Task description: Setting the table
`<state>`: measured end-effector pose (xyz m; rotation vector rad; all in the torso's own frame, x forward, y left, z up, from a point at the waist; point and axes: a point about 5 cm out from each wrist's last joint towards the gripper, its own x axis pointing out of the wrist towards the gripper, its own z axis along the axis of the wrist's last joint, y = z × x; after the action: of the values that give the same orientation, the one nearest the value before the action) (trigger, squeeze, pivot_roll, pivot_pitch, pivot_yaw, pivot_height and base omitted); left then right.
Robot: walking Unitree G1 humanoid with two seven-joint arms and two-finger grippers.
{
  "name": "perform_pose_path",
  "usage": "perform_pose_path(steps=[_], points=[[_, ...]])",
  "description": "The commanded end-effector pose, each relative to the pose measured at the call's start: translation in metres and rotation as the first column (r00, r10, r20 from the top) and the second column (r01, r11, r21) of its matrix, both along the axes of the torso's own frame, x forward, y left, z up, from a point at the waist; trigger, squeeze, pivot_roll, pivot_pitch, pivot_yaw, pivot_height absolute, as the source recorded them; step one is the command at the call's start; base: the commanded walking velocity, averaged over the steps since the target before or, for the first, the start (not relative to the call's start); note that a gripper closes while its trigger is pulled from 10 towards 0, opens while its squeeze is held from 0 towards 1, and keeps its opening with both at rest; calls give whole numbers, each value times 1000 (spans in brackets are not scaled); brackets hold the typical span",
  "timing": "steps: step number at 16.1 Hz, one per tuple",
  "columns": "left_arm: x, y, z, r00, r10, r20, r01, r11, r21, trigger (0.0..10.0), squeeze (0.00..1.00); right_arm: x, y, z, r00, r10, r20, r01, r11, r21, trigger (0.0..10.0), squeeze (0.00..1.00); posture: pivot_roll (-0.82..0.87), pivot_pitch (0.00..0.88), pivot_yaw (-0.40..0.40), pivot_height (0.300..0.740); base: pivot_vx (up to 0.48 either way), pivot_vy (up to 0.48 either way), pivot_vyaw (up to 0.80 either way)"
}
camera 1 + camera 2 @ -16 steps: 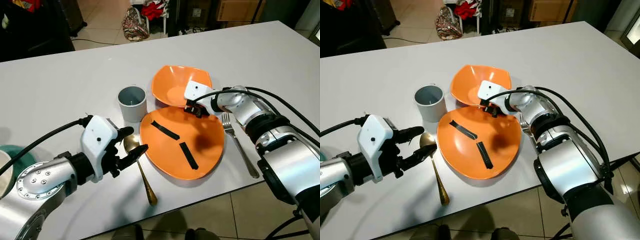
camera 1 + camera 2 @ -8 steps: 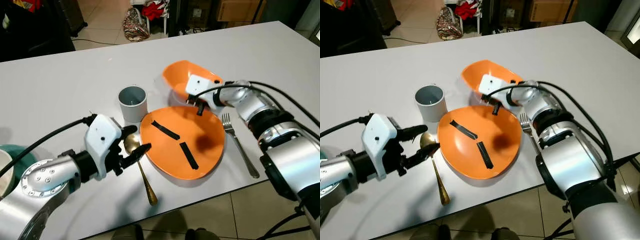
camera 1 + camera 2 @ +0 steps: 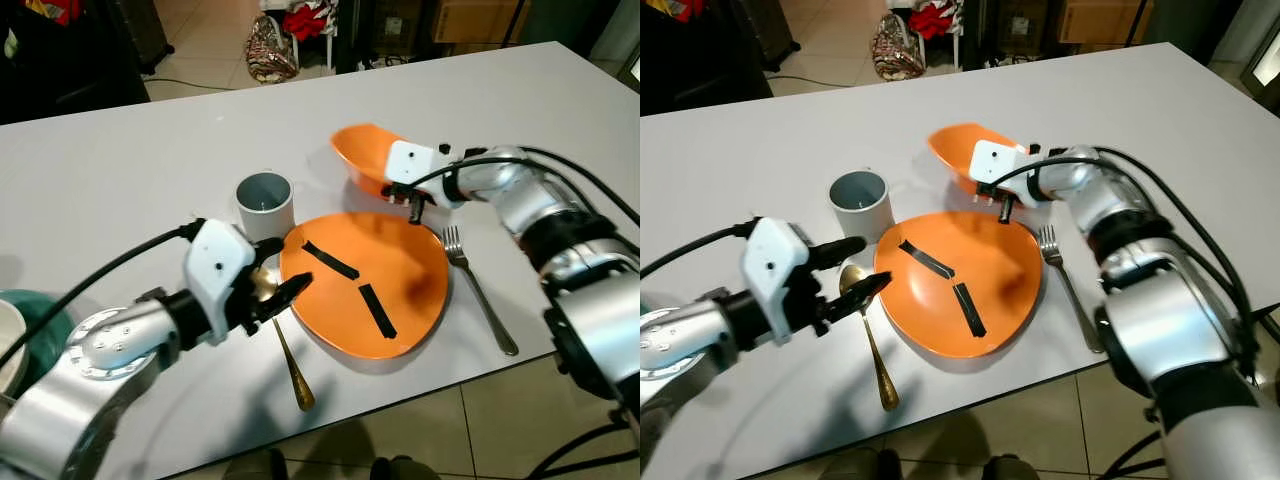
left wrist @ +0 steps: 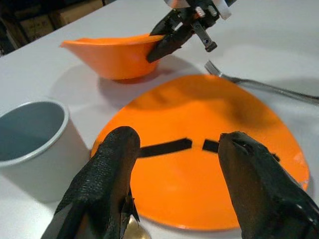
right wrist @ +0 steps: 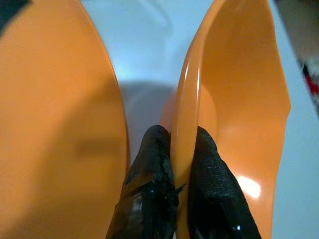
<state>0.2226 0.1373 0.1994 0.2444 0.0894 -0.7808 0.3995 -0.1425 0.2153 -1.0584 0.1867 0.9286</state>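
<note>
An orange bowl (image 3: 360,158) hangs tilted just above the white table (image 3: 120,170), beyond the orange plate (image 3: 392,292) with two black strips. My right gripper (image 5: 182,149) is shut on the bowl's near rim, one finger inside and one outside. A grey cup (image 3: 265,205) stands left of the plate. A gold spoon (image 3: 291,365) lies along the plate's left side and a fork (image 3: 480,290) along its right. My left gripper (image 3: 279,281) is open, hovering over the spoon's bowl end at the plate's left edge, holding nothing.
A teal bowl (image 3: 28,325) sits at the table's left edge beside my left arm. The table's front edge runs close below the plate and spoon. Bags (image 3: 272,45) lie on the floor beyond the table's far side.
My right gripper has lifted the orange bowl off the plate's far edge, tilting it. My left gripper has edged toward the plate.
</note>
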Motion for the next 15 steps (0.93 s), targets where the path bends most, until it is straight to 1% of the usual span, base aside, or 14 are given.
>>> perform_pose_path(steps=[1,2,4,5,6,7,9,11,12,15], points=[[3,1,-1,1000,17,10,-17,1000,6,10000,0,-2,4,14,997,58,55,-60,998,29,0,0,-28,61,48,740,0,0,0],[4,0,-1,1000,19,14,-19,1000,2,10000,0,-3,4,15,996,71,61,-73,997,31,0,0,-34,56,49,740,0,0,0],[7,-2,-1,999,22,27,-22,1000,-6,10000,0,-9,2,19,988,115,105,-118,993,21,0,0,-41,52,53,740,0,0,0],[8,-2,-1,999,23,33,-22,1000,-9,10000,0,-13,3,24,983,135,126,-140,990,31,0,0,-40,50,52,740,0,0,0],[7,-2,-1,999,28,39,-28,1000,-11,10000,0,-22,7,31,974,174,143,-184,981,57,0,0,-40,51,51,740,0,0,0],[7,-2,-1,999,34,42,-33,999,-11,10000,0,-31,9,34,966,209,151,-219,974,52,0,0,-40,51,50,740,0,0,0],[6,-1,-2,998,41,46,-40,999,-10,10000,0,-52,13,35,949,273,156,-278,960,13,0,0,-40,51,48,740,0,0,0],[4,-1,-3,998,45,41,-45,999,-10,10000,0,-81,14,25,931,348,114,-346,938,-35,0,0,-42,54,45,740,0,0,0],[4,-1,-4,999,40,33,-40,999,-5,10000,0,-92,14,19,923,376,83,-372,927,-56,0,0,-42,54,45,740,0,0,0],[3,3,-6,999,34,20,-34,999,14,10000,0,-118,12,6,917,398,-11,-397,912,-102,0,0,-47,59,55,740,0,0,0]])
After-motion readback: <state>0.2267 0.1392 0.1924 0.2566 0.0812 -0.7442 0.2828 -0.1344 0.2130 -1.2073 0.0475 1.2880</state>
